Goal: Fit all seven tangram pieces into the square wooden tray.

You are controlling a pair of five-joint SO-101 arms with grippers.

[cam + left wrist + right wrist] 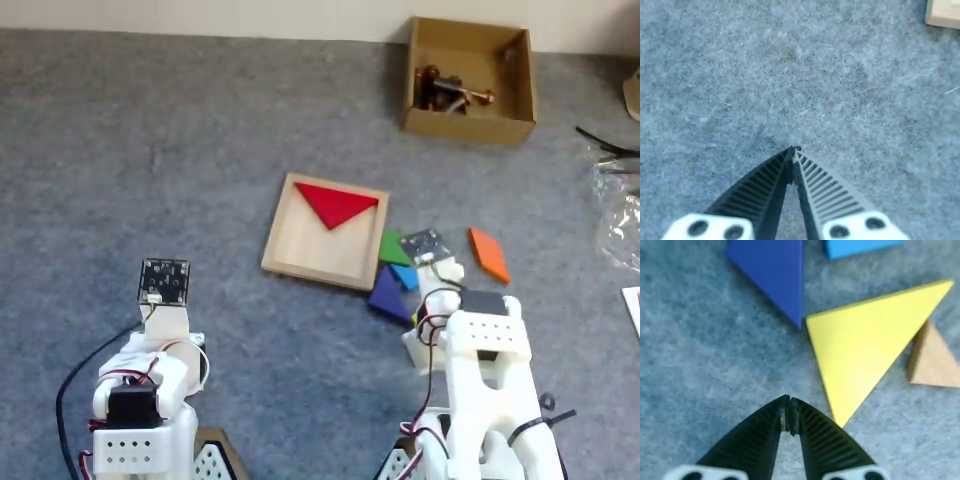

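The square wooden tray (pixel 300 250) lies mid-table with a red triangle (pixel 335 204) in its far corner. To its right lie a green piece (pixel 392 247), a light blue piece (pixel 404 276), a dark blue triangle (pixel 388 294) and an orange parallelogram (pixel 489 253). My right gripper (pixel 789 416) is shut with nothing in it, just short of the yellow triangle (pixel 865 342); a tan triangle (pixel 932 360), the dark blue triangle (pixel 772 270) and the light blue piece (pixel 860 247) lie around it. My left gripper (pixel 793 156) is shut over bare carpet, left of the tray's corner (pixel 945 14).
A cardboard box (pixel 468 80) holding small metal parts stands at the back right. Clear plastic wrapping (pixel 620 215) and black cables lie at the right edge. Grey carpet covers the table.
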